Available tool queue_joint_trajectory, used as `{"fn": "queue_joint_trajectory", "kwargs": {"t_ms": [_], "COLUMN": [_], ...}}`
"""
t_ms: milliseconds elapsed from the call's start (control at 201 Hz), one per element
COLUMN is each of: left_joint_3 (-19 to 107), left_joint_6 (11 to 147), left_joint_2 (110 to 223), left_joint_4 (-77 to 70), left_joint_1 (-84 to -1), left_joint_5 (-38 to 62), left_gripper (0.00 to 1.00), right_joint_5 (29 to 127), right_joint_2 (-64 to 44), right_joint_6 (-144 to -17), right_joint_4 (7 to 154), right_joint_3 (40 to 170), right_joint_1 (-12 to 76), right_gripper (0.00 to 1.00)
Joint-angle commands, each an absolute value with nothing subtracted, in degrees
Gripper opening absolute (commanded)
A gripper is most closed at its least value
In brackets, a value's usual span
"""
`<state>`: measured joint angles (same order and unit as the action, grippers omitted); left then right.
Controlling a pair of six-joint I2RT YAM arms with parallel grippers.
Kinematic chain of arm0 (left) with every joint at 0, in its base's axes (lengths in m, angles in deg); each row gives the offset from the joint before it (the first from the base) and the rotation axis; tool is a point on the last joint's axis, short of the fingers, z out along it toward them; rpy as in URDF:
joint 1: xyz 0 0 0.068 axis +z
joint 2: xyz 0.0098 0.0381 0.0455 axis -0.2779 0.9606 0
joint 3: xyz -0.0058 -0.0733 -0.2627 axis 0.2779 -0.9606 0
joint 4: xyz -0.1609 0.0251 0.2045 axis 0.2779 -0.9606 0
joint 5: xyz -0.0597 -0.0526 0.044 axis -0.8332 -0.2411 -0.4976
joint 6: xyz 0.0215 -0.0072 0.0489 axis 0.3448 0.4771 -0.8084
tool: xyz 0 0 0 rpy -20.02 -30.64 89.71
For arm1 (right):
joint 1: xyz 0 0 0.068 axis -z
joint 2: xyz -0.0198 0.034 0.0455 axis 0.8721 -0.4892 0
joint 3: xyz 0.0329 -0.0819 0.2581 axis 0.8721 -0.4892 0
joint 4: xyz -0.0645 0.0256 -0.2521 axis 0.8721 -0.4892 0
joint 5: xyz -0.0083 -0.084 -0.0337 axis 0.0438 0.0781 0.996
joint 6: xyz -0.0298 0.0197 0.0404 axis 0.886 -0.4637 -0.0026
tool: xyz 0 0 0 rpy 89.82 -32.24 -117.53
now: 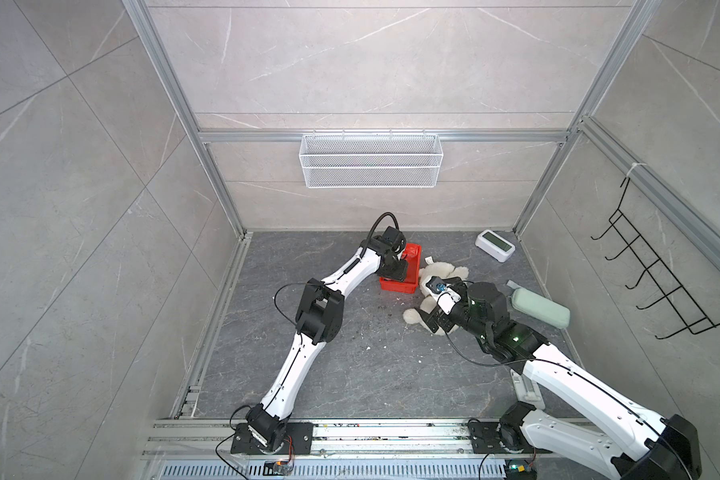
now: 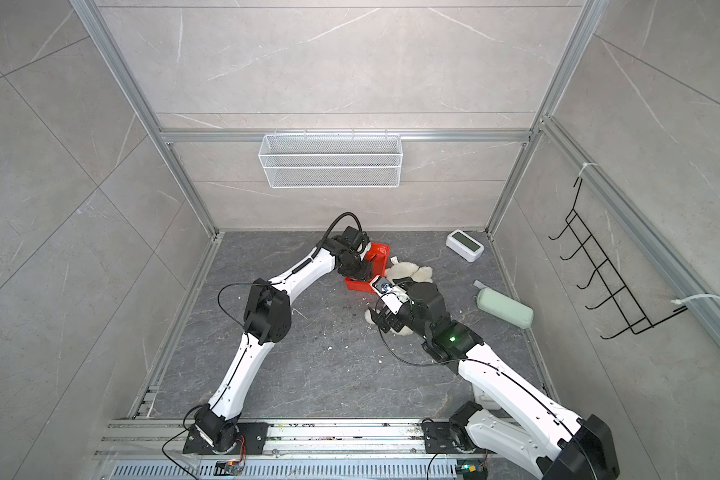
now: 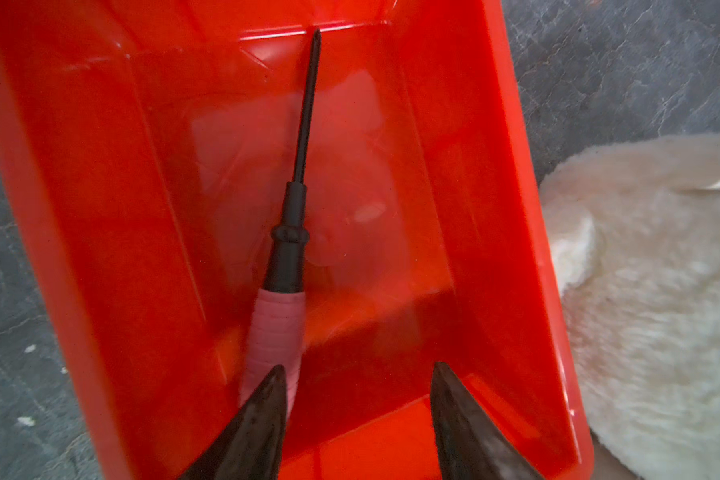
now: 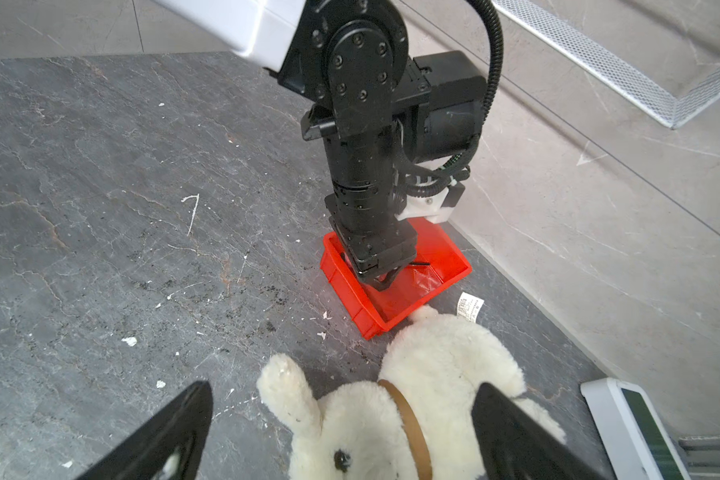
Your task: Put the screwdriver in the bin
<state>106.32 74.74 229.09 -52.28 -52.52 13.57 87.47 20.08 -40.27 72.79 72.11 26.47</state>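
Resting in bin (image 3: 495, 187): screwdriver (image 3: 292, 249), tip near wall.

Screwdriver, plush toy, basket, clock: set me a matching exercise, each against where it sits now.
Things:
1. screwdriver
2. plush toy
3. basket
4. clock

Places:
A. hung on the back rail
B. inside the bin
C. on the floor by the far right corner
D. on the floor right beside the bin

Pairs: 1-B, 2-D, 3-A, 4-C
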Motion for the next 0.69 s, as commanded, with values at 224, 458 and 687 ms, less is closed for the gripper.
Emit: {"fn": "queue_joint_trajectory", "kwargs": {"t_ms": [224, 458, 687], "left_joint_3": [107.3, 103.8, 89.4], "left_joint_6": [72.8, 71.1, 69.7], "left_joint_2": [220.5, 212.3, 199.5], "left_joint_4": [-50.6, -48.4, -41.0], "left_joint_1": [-53.3, -54.1, -54.2], "left_joint_5": [15.7, 18.1, 21.5], "left_gripper": [0.78, 0.95, 1.0], "right_joint_5": [87.5, 87.8, 86.9], "right_joint_2": [20.5, 20.9, 21.6], "right_joint_6": [-39.8, -40.6, -42.5], "right_joint_4": [71.2, 71.6, 73.7], "right_joint_3": [73.8, 73.6, 73.4], "right_joint_1": [26.9, 27.0, 27.3], "right_gripper": [0.99, 0.99, 0.99]}}
